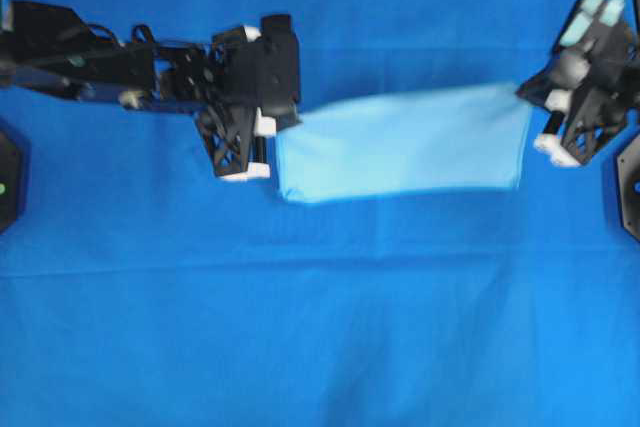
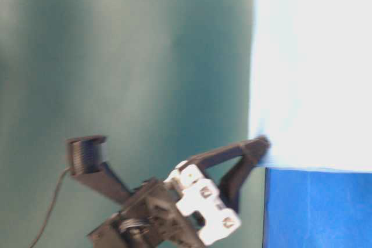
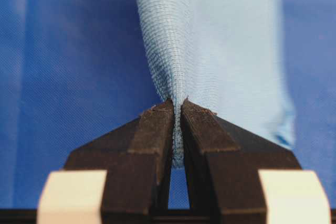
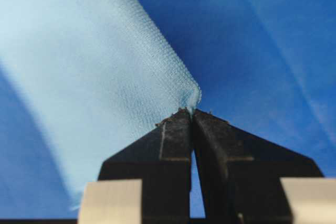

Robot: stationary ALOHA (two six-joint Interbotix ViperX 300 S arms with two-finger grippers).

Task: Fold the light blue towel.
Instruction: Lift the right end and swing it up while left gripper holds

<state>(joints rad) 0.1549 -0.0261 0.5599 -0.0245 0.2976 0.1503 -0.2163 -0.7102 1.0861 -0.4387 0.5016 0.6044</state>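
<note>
The light blue towel (image 1: 405,143) is stretched as a long band between my two grippers over the deep blue sheet (image 1: 320,327). My left gripper (image 1: 280,117) is shut on its left end; in the left wrist view (image 3: 177,111) the cloth (image 3: 220,51) is pinched between the black fingertips. My right gripper (image 1: 527,93) is shut on the towel's upper right corner; in the right wrist view (image 4: 191,111) the corner (image 4: 191,94) sits in the tips. The towel (image 4: 79,66) spreads away to the left there.
The deep blue sheet covers the whole table. Black arm mounts sit at the left edge (image 1: 8,177) and the right edge (image 1: 630,182). The table-level view shows one gripper (image 2: 192,201) before a teal wall and the sheet's corner (image 2: 319,207).
</note>
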